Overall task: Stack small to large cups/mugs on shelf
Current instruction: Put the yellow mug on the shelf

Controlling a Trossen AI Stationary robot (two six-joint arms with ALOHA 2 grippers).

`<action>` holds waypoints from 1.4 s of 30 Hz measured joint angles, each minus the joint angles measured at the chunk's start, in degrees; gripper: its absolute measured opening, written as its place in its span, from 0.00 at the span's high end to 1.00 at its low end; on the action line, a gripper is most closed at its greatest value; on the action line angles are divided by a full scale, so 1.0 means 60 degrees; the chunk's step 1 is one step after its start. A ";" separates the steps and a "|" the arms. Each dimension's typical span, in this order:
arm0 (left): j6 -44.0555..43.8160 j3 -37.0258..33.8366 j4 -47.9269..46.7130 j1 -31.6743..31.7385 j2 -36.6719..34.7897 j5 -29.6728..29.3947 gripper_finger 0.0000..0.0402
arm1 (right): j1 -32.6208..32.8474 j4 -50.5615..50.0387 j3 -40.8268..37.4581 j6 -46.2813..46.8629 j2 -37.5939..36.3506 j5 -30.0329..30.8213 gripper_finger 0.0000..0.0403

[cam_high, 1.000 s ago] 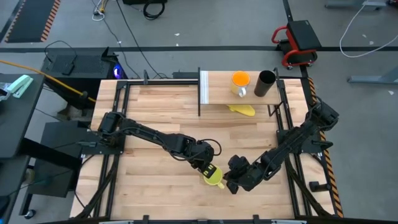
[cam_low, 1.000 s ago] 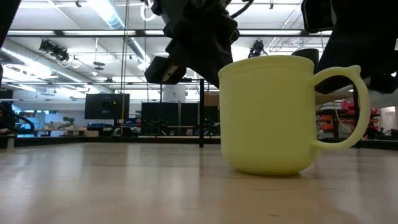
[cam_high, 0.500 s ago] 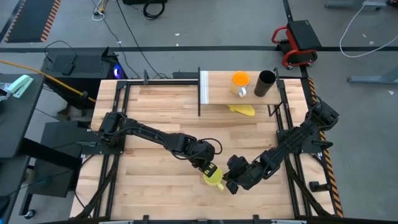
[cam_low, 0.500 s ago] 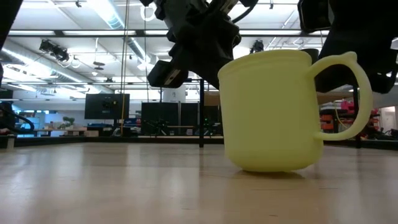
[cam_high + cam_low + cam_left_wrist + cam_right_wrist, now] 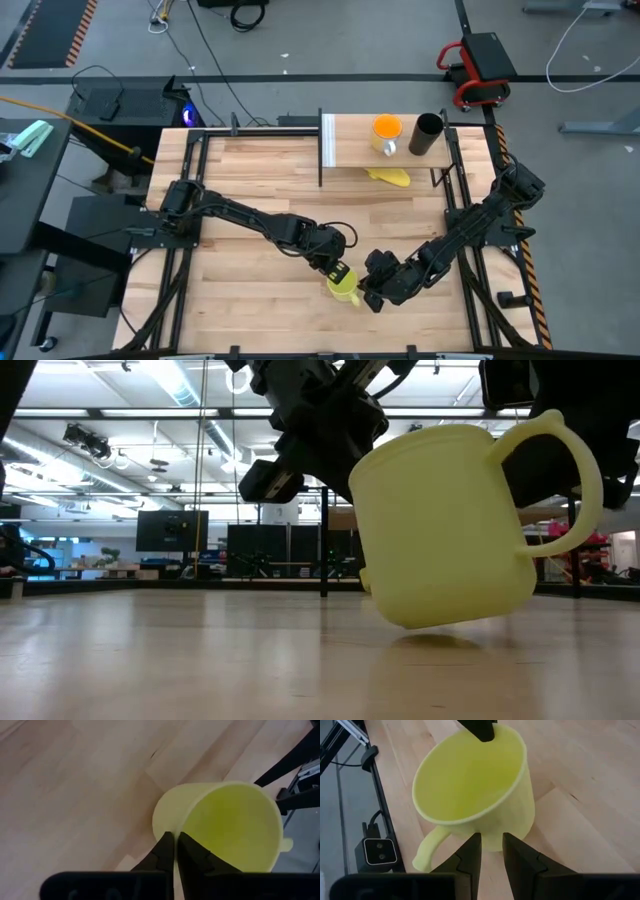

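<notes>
The yellow mug point(image 5: 344, 285) with a handle is near the table's near edge, tilted in the low view point(image 5: 440, 530). My left gripper point(image 5: 175, 836) is shut on its rim. My right gripper point(image 5: 491, 840) is open by a narrow gap, its fingers right in front of the mug's outer wall beside the handle point(image 5: 427, 852). The orange cup point(image 5: 387, 128) and the tall black cup point(image 5: 427, 133) stand on their bases on the light-wood shelf point(image 5: 355, 152) at the far edge. My left gripper pinches the mug's rim point(image 5: 181, 826) on the side away from the handle, one finger inside and one outside, coming from above. The mug hangs tilted, handle side higher; whether its lowest base edge point(image 5: 410, 624) rests on the table, I cannot tell. My right gripper: whether its fingertips point(image 5: 475, 840) touch the wall, I cannot tell.
A flat yellow banana-like thing point(image 5: 390, 177) lies on the table below the shelf's near edge. The shelf's white end panel point(image 5: 327, 140) and thin black posts stand at the far edge. Bare wood tabletop point(image 5: 250, 180) stretches between the arms and the shelf.
The mug stood flat on the table a second ago; it has been tipped, its handle side rising and most of its base coming off the wood. My left gripper has stayed shut on the rim and has turned with it. My right gripper has kept close to the mug.
</notes>
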 joint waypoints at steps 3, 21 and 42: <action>0.0004 0.0000 0.0019 0.0000 0.0000 0.0003 0.96 | 0.0001 0.0000 0.0000 0.0000 0.0000 0.0004 0.78; 0.1779 0.2757 -0.3517 0.0634 -0.0015 -0.0601 0.97 | 0.0182 -0.0022 -0.0011 0.0182 -0.0056 0.0118 0.78; 0.5083 0.5336 -0.7053 0.2590 -0.0019 -0.1427 0.97 | 0.1407 -0.0934 -0.0011 0.0002 -0.0745 0.4508 0.78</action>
